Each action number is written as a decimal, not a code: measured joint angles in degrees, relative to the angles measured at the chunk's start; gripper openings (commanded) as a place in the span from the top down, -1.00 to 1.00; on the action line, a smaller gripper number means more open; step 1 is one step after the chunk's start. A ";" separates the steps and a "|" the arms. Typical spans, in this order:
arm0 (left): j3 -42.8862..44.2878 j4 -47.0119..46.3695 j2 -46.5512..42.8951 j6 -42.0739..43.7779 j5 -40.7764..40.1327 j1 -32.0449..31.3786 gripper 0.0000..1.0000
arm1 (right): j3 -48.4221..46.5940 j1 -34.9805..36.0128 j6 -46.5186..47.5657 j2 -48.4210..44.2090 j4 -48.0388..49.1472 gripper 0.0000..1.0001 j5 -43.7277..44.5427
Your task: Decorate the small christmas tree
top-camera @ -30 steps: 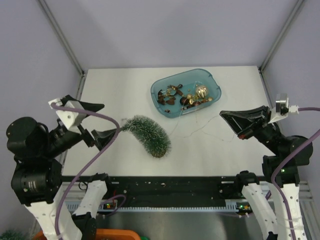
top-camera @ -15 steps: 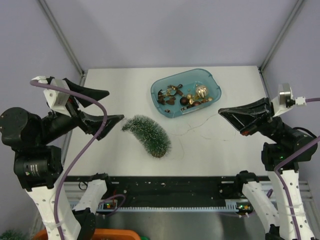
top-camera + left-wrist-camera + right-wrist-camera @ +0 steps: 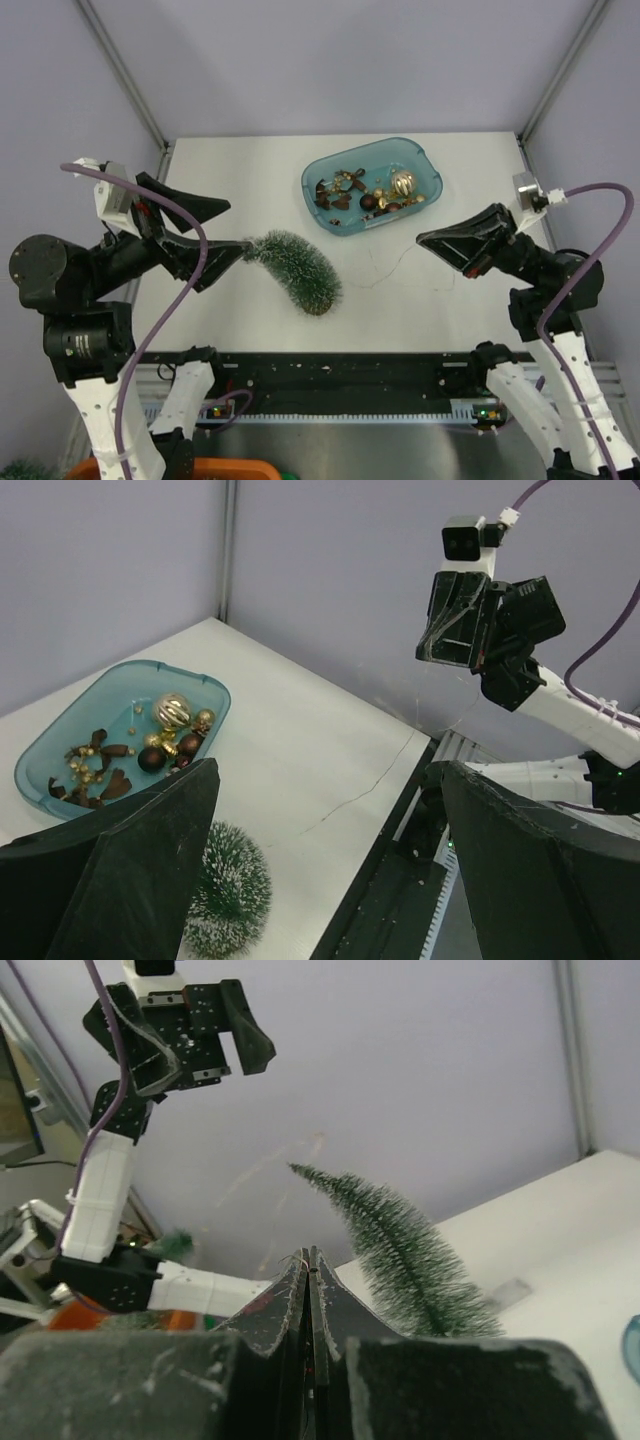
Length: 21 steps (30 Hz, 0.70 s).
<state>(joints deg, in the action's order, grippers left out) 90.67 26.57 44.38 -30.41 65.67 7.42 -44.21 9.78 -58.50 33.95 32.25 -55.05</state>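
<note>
The small christmas tree [image 3: 300, 272] is on the white tabletop [image 3: 220, 170], about midway between the two arms and nearer the front edge than the tray. Its frosted tip points toward the left arm and its wide end toward the near edge. From above it looks tipped over, though the views do not settle whether it lies flat on its side.

The left gripper [image 3: 236, 228] hovers well above the tree's tip with its jaws spread wide. The lower finger [image 3: 215, 262] only lines up with the tip from above; a clear gap separates them. From the left wrist, the tree [image 3: 228, 890] shows end-on below the gap.

The right gripper [image 3: 420, 240] hangs over the right half of the tabletop with its jaws pressed together. A thin strand [image 3: 385, 270] runs from near their tip down onto the surface. Whether it is pinched is unclear.

Behind the tree sits a translucent blue oval tray [image 3: 306, 185] holding small ornaments [image 3: 350, 190], among them a gold ball [image 3: 403, 182].
</note>
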 measured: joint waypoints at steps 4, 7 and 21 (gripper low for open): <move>0.00 4.13 0.22 2.27 0.28 -0.02 -0.97 | -0.70 10.01 7.08 1.38 -7.45 1.00 4.24; 5.05 12.04 4.04 8.98 -1.01 -0.02 -0.98 | -5.40 21.77 15.58 5.42 -16.09 1.00 9.99; 20.39 48.35 12.72 47.15 -2.47 0.02 -0.69 | -11.13 41.83 33.75 14.56 -32.33 1.00 26.80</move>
<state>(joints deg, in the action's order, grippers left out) 111.07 74.91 57.10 16.73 63.20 7.44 -55.33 51.62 -24.75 48.51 -0.08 -28.25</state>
